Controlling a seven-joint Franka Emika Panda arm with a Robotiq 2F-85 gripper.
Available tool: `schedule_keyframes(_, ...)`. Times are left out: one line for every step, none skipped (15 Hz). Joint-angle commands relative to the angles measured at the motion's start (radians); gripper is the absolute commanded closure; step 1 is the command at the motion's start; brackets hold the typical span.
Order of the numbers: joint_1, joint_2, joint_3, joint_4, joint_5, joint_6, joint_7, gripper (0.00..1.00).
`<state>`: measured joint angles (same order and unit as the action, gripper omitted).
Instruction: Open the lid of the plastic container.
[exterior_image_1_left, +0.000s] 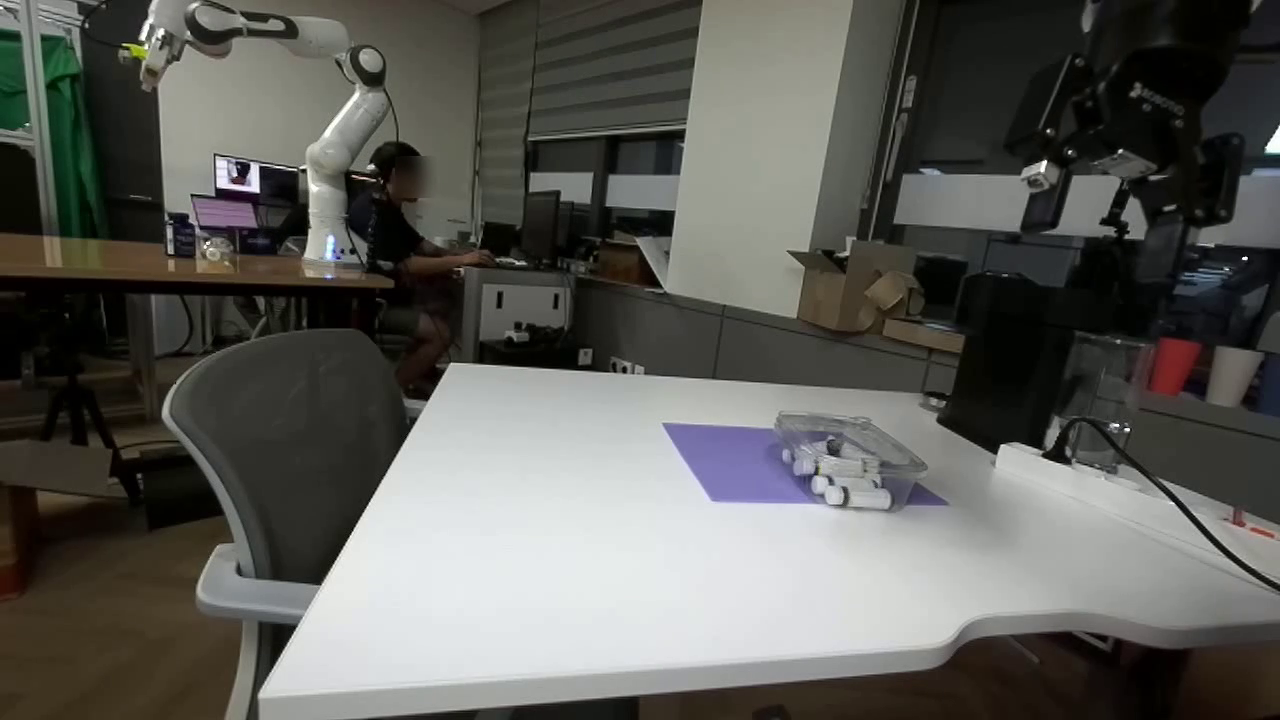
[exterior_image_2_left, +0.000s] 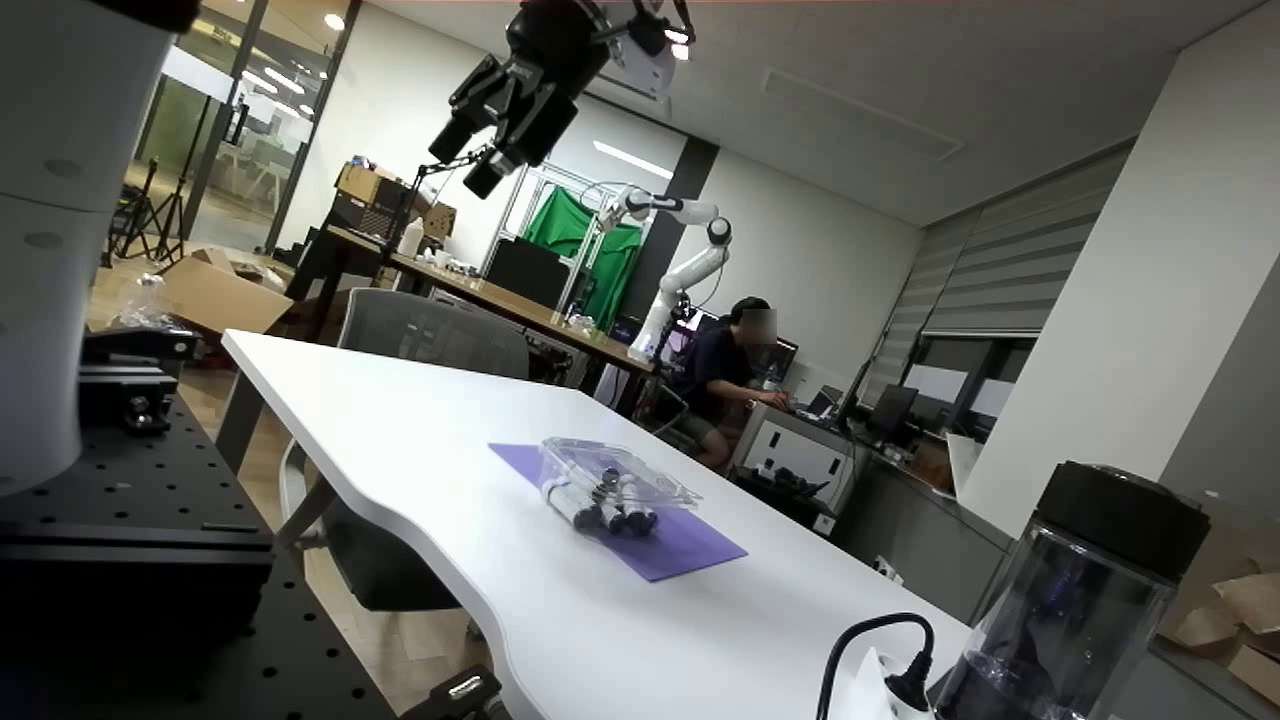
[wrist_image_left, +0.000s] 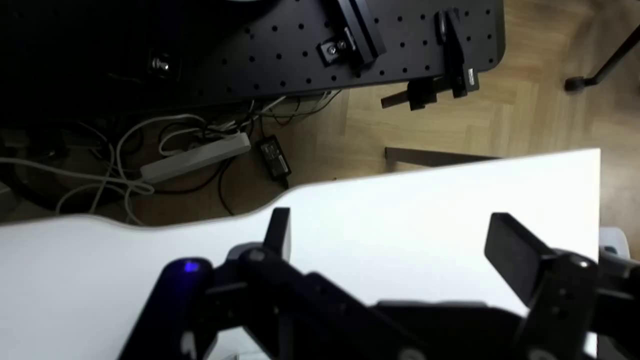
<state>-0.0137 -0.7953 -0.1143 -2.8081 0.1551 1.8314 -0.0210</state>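
Clear plastic makes up the container (exterior_image_1_left: 898, 470), which rests on a purple sheet (exterior_image_1_left: 735, 465) on the white surface (exterior_image_1_left: 580, 580), lower than the fingers (wrist_image_left: 515, 255) and well apart from them. The fingers stand wide apart, high above that surface. White cylinders (exterior_image_1_left: 858, 497) show through the container's wall, likewise far below the fingers. A lid covers the container.
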Motion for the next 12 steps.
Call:
schedule_keyframes(-0.058,0.144,-0.015,0.078,-0.023,0.196,-0.028,0.00)
schedule_keyframes(-0.076,0.211,-0.023,0.109,-0.030,0.293,-0.028,0.00)
schedule_keyframes(-0.087,0.275,-0.032,0.141,-0.039,0.371,-0.032,0.00)
schedule_keyframes(-0.098,0.329,-0.039,0.164,-0.045,0.454,-0.037,0.00)
schedule_keyframes(-0.109,0.384,-0.043,0.195,-0.049,0.514,-0.029,0.00)
schedule_keyframes(-0.119,0.446,-0.046,0.231,-0.053,0.568,-0.017,0.00)
schedule_keyframes(-0.128,0.507,-0.049,0.273,-0.056,0.601,-0.003,0.00)
schedule_keyframes(-0.135,0.569,-0.051,0.322,-0.052,0.618,0.015,0.00)
schedule_keyframes(-0.147,0.632,-0.049,0.373,-0.058,0.628,0.037,0.00)
schedule_keyframes(-0.152,0.695,-0.051,0.434,-0.059,0.615,0.055,0.00)
schedule_keyframes(-0.163,0.758,-0.049,0.498,-0.071,0.576,0.091,0.00)
schedule_keyframes(-0.149,0.621,-0.054,0.354,-0.044,0.626,0.014,0.00)
